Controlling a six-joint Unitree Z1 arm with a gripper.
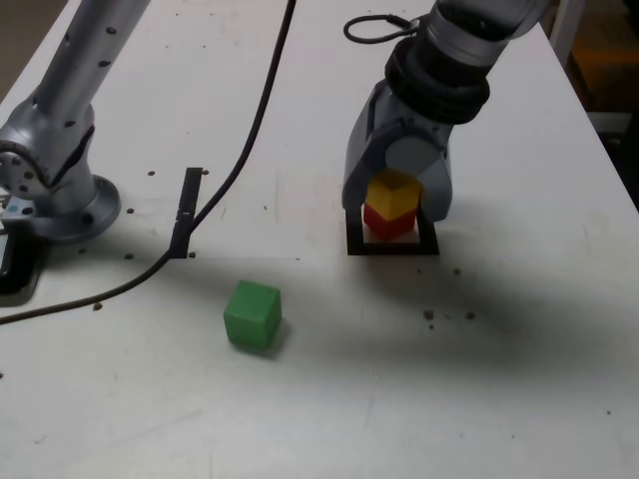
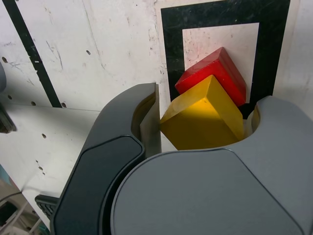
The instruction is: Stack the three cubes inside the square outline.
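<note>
In the exterior view the yellow cube [image 1: 392, 192] sits on top of the red cube [image 1: 389, 226], and both stand inside the square outline [image 1: 391, 248]. My gripper [image 1: 394, 205] reaches down over the pair, its jaws closed against the yellow cube's two sides. The wrist view shows the yellow cube [image 2: 200, 120] held between the jaws of the gripper [image 2: 201, 122]. There the red cube [image 2: 215, 73] lies turned a little under it, within the square outline [image 2: 220, 12]. The green cube [image 1: 252, 314] lies alone on the table, nearer the camera and toward the exterior view's left.
A thin black strip [image 1: 187, 212] lies on the white table between the arm's base [image 1: 50, 170] and the outline. A black cable [image 1: 250, 130] curves across the table past the strip. The table's edge runs along the exterior view's right.
</note>
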